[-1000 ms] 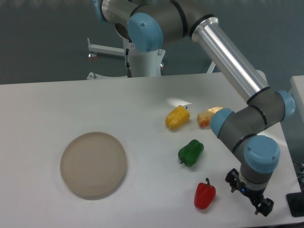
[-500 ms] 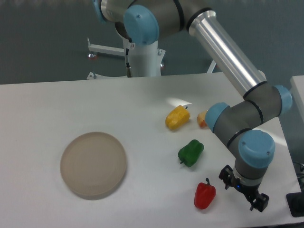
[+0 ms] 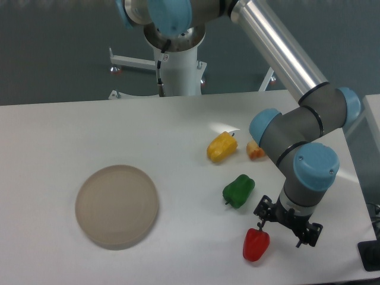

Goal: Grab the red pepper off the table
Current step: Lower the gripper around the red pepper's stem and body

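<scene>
The red pepper (image 3: 256,245) lies on the white table (image 3: 178,136) near the front edge, glossy, its thin dark stem pointing up. My gripper (image 3: 288,222) hangs from the arm's wrist just above and to the right of the pepper, its left end close to the stem. It holds nothing. The fingers are small and dark against the wrist, and they are wide open.
A green pepper (image 3: 238,190) lies just up-left of the red one. A yellow pepper (image 3: 221,146) and an orange pepper (image 3: 255,150), partly behind the arm, lie further back. A round beige disc (image 3: 117,205) sits at the left. A dark object (image 3: 370,255) is at the right edge.
The arm's wrist and gripper have moved left, from right of the red pepper to nearly above it. The peppers and disc have not moved.
</scene>
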Robot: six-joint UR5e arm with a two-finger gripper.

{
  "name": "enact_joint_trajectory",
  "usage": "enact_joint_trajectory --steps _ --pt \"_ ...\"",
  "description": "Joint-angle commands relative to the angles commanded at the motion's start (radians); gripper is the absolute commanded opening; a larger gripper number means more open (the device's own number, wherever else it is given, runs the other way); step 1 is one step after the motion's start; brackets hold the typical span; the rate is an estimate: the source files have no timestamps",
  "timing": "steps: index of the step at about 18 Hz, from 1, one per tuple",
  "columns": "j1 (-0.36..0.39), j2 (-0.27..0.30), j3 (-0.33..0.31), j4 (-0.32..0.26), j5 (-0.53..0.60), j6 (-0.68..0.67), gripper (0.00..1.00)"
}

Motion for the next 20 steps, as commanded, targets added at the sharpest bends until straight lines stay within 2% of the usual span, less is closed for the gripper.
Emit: enact_joint_trajectory --steps 7,12,15,20 --pt "-0.020 0.000 -0.009 0.015 0.011 0.035 1.00" --pt "-0.026 -0.014 -0.015 0.061 0.034 0.052 1.00" --pt "-0.046 -0.021 -0.017 0.061 0.092 0.074 1.00" --pt "-0.052 -0.031 -0.026 0.063 0.097 0.074 1.00"
